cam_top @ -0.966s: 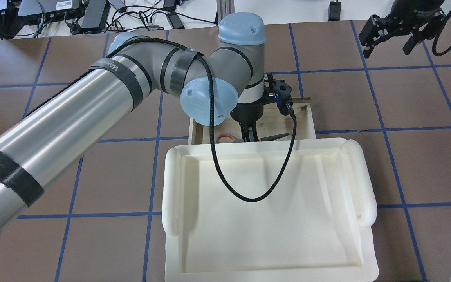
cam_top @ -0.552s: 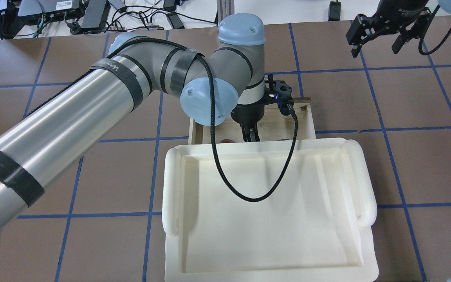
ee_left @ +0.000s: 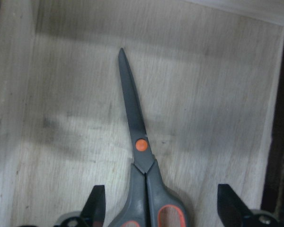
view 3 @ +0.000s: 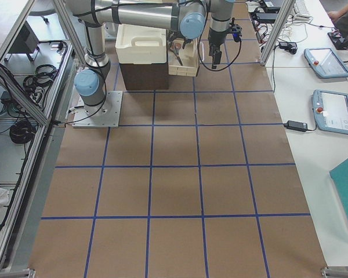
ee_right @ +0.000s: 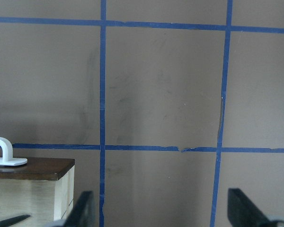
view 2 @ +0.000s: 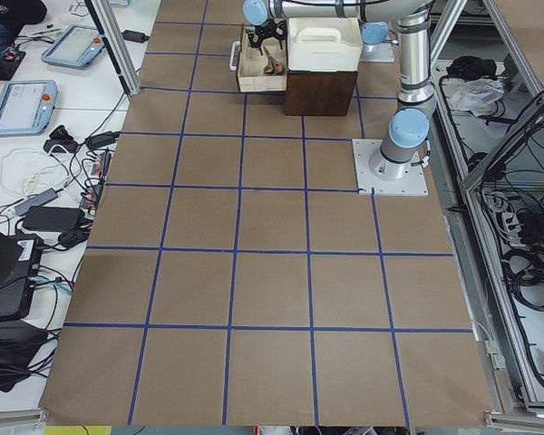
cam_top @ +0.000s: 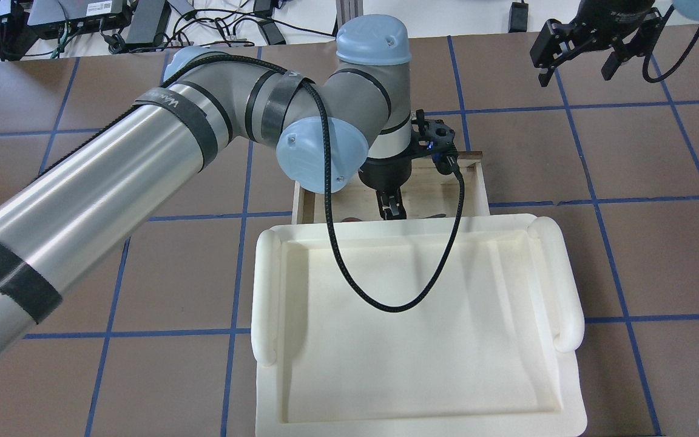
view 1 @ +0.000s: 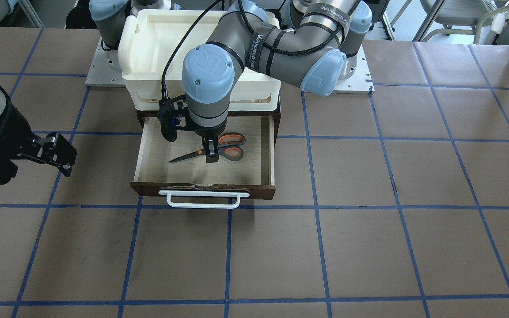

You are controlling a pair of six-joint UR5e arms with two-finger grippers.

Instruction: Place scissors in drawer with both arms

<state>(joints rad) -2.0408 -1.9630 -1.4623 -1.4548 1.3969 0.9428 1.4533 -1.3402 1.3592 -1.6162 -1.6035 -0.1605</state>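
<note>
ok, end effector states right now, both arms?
Left end effector: open, straddling the scissors in the drawer.
Right end effector: open, empty.

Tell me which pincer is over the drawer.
The left pincer: it hangs open inside the drawer, straddling the scissors. The right pincer, also open, is off to the side, over the table.

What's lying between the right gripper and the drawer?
Only bare table with blue tape lines separates the right gripper from the drawer; the front-facing view shows it.
</note>
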